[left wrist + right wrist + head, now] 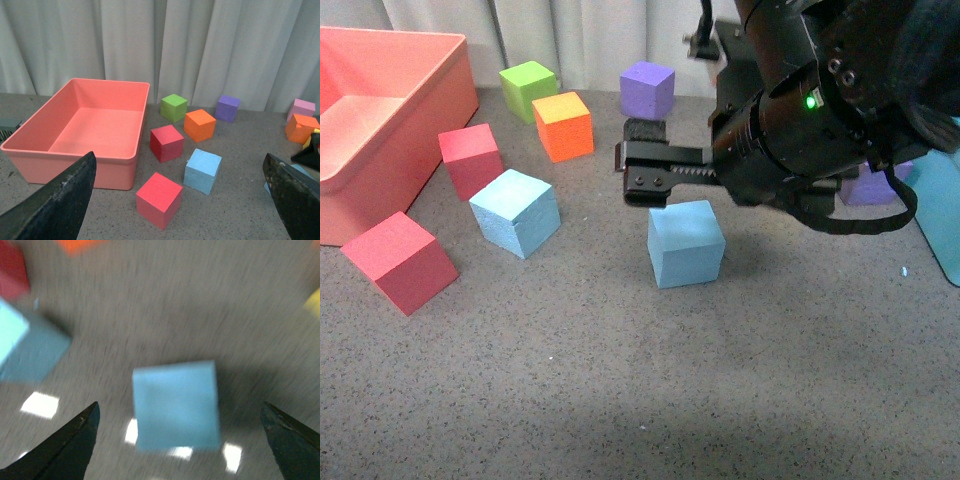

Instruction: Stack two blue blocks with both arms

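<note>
Two light blue blocks rest on the grey table: one toward the left [516,212], the other near the middle [686,243]. My right gripper [644,160] hangs open just above and behind the middle block, on a bulky black arm coming from the upper right. The right wrist view is blurred; there that block [176,405] lies between the spread fingers of the right gripper [179,407], apart from both, with the other blue block [30,347] off to the side. My left gripper [179,165] is open and empty, well back from the left blue block [202,171]. It is outside the front view.
A large salmon bin [380,120] fills the far left. Red cubes [400,262] [471,160], an orange cube [563,125], a green cube [528,90] and a purple cube [647,88] stand round the blue blocks. A turquoise bin [940,220] sits at the right edge.
</note>
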Robot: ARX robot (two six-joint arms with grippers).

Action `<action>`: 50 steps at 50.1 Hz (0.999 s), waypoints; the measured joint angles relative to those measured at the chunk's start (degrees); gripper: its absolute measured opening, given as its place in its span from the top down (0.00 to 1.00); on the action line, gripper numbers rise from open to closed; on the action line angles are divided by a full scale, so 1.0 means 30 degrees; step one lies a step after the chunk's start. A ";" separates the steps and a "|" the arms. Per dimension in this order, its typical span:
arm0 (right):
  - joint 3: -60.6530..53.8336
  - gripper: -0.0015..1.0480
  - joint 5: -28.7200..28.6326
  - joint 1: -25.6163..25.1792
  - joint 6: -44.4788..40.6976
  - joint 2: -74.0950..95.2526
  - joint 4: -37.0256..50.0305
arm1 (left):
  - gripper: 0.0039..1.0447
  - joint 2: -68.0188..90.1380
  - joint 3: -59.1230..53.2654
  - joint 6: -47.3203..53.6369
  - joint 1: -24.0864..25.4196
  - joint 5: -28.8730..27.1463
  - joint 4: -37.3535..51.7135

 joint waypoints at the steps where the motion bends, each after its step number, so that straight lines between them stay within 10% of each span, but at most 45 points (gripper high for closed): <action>1: -0.0743 0.15 0.1333 0.0007 -0.0619 -0.0044 0.1989 | 0.06 0.0000 0.0000 0.0000 0.0000 0.0000 0.0000; 5: -0.5501 0.32 0.5734 -0.0350 -0.3905 -0.0138 1.2072 | 0.06 0.0000 0.0000 0.0007 0.0000 0.0015 0.0000; 13: -1.0958 0.59 0.4991 -0.2302 -0.5945 -0.3184 2.2891 | 0.06 -0.0007 0.0000 0.0007 0.0000 -0.0044 0.0000; 25: -1.5285 0.99 0.2922 -0.4379 -0.6470 -0.7548 2.2789 | 0.06 -0.0007 0.0000 0.0007 0.0000 0.0000 0.0000; 50: -1.8928 0.99 0.0066 -0.7227 -0.6499 -1.8178 1.6101 | 0.06 -0.0015 0.0000 0.0007 0.0000 -0.0022 0.0000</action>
